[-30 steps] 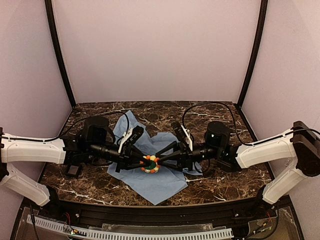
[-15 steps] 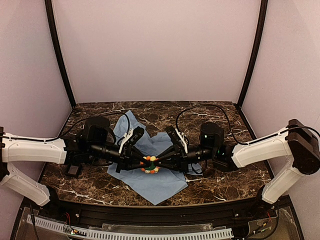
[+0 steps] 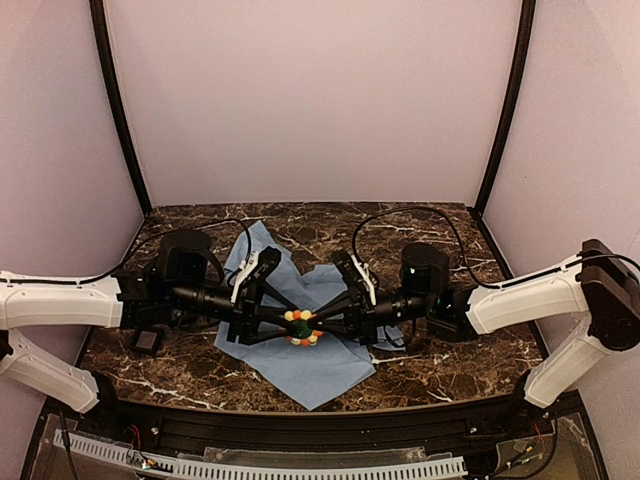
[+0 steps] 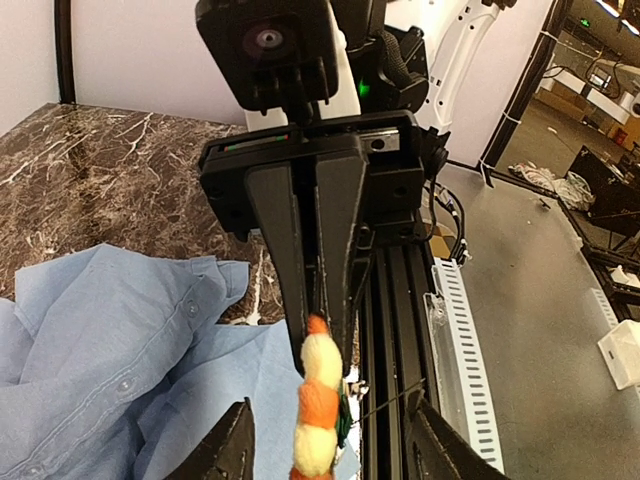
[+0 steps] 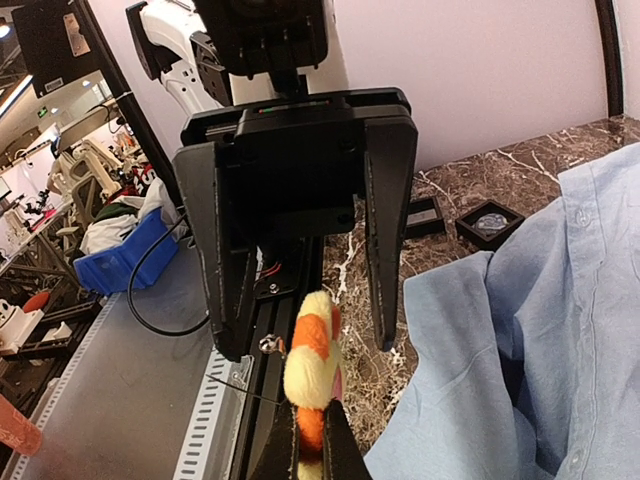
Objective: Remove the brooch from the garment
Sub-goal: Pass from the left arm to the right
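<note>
Flower brooch (image 3: 302, 327) above light blue garment (image 3: 318, 368), table (image 3: 440, 362) centre towards near edge, right gripper (image 3: 320, 322) clamped on brooch, left gripper (image 3: 284, 324) fingers apart either side.

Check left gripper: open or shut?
Open. The left gripper has its fingers spread apart either side of the brooch; the right gripper pinches it.

Below me lies a dark marble table (image 3: 440, 365); a small black square pad (image 3: 147, 340) sits at its nine o'clock, a lilac wall (image 3: 310, 100) at twelve.
</note>
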